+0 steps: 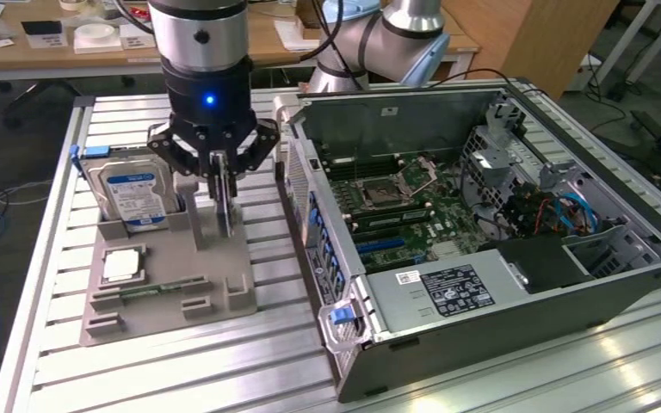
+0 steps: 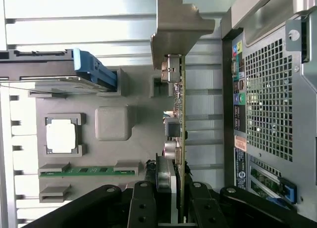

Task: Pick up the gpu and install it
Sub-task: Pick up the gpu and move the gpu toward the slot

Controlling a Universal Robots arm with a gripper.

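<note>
The gpu [image 1: 228,217] is a thin dark card standing on edge at the grey parts holder [image 1: 158,320], beside the open computer case [image 1: 606,288]. My gripper [image 1: 223,191] comes straight down over it, its fingers closed on the card's upper edge. In the wrist view the gpu [image 2: 179,124] appears edge-on, with its grey metal bracket [image 2: 176,30] at the far end, and my gripper [image 2: 173,210] clamps it from both sides. I cannot tell whether the card still rests in its slot or hangs just above it.
On the holder also sit a silver hard drive [image 1: 135,194] with a blue-white label, a square processor [image 1: 121,265] and a green memory stick [image 1: 161,288]. The case's motherboard [image 1: 394,202] lies exposed. The slatted aluminium table [image 1: 193,379] runs to its front edge.
</note>
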